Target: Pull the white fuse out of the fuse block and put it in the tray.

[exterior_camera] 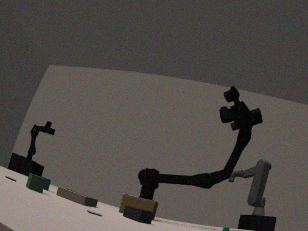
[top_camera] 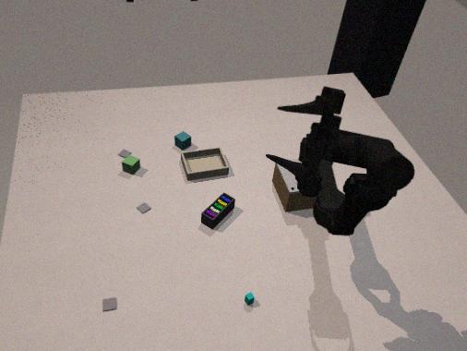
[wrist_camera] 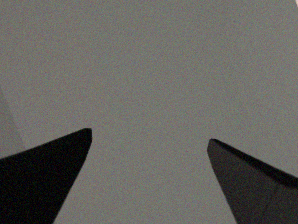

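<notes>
Judging the white fuse (top_camera: 215,209) light, rigid and small, seated between neighbours in the fuse block (top_camera: 218,211); grip its exposed top. Hand (top_camera: 272,133) spread wide, empty.

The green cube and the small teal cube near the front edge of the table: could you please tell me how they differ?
The green cube is clearly larger than the small teal cube. The green cube sits left of the tray; the small teal cube lies apart, in front of the fuse block. Both rest flat on the table, untouched.
</notes>
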Available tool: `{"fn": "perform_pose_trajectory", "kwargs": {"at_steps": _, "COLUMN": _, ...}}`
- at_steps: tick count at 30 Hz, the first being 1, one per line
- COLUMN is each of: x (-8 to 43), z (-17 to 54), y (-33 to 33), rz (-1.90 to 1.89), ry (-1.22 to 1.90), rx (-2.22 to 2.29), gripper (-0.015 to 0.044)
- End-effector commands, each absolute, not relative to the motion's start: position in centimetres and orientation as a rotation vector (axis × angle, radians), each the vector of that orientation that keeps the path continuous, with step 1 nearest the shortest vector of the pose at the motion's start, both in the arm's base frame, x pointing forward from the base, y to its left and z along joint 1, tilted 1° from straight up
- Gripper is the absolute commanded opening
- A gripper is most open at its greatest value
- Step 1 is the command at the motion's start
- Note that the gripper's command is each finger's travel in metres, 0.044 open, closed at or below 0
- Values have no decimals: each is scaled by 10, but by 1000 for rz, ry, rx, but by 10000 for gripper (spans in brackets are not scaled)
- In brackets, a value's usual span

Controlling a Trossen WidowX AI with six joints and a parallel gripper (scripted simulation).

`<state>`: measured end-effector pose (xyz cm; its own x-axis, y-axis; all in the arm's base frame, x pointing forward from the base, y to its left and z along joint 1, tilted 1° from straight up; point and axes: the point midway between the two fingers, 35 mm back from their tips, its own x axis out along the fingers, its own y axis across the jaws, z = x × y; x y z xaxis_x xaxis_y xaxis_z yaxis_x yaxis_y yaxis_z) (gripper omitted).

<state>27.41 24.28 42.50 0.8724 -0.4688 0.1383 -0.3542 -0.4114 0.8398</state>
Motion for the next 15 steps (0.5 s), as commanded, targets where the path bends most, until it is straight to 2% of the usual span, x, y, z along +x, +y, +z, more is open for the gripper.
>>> {"fn": "perform_pose_trajectory", "kwargs": {"at_steps": 1, "x": 273, "z": 427, "y": 242, "rz": -138, "ry": -602, "rx": 2041, "gripper": 374}}
{"fn": "perform_pose_trajectory", "kwargs": {"at_steps": 4, "x": 251, "z": 455, "y": 233, "rz": -38, "ry": -643, "rx": 2110, "gripper": 295}}
{"fn": "perform_pose_trajectory", "kwargs": {"at_steps": 12, "x": 176, "z": 519, "y": 176, "rz": 311, "ry": -669, "rx": 2758, "gripper": 85}}
{"fn": "perform_pose_trajectory", "kwargs": {"at_steps": 13, "x": 166, "z": 527, "y": 163, "rz": 369, "ry": -666, "rx": 2870, "gripper": 63}}
{"fn": "perform_pose_trajectory", "kwargs": {"at_steps": 15, "x": 150, "z": 539, "y": 137, "rz": 474, "ry": -658, "rx": 3078, "gripper": 63}}
